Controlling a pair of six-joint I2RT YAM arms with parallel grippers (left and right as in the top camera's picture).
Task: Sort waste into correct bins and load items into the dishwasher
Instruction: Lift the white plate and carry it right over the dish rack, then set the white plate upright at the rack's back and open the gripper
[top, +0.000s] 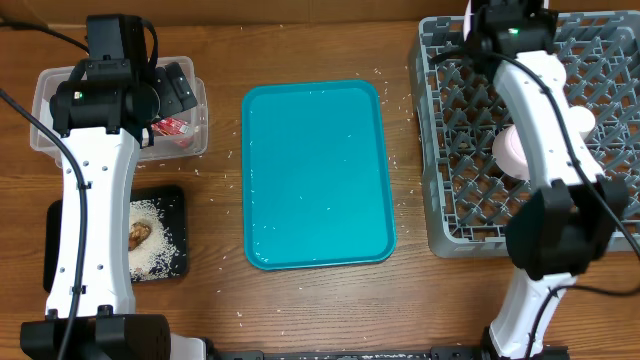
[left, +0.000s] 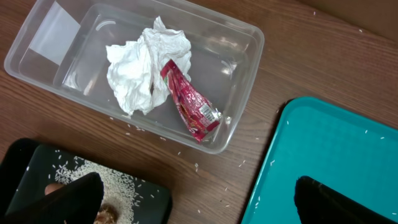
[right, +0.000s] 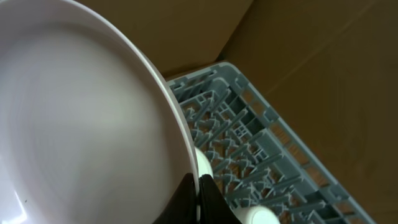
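Right tool (right: 199, 186) pinches a white plate (right: 81, 124) by its rim over the grey rack (right: 261, 155), not yet seated. Left tool (left: 196, 183) hangs wide open, empty, near the clear tub (left: 242, 37) holding napkin (left: 140, 71) and red wrapper (left: 189, 102). With a pink bowl (top: 510, 150) racked and a brown lump (top: 139, 233) in the black tray (top: 172, 200), little appears left.

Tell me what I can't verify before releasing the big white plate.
- Right wrist: the large flat white round plate fills about the left half of the frame, hiding whether it sits in the grey pegged plastic dish rack.
- Overhead: the right arm covers most of the pale pink bowl.
- Overhead: the left arm hides most of the clear rectangular plastic tub.
- Left wrist: the bottom edge cuts off food on the shallow black tray.
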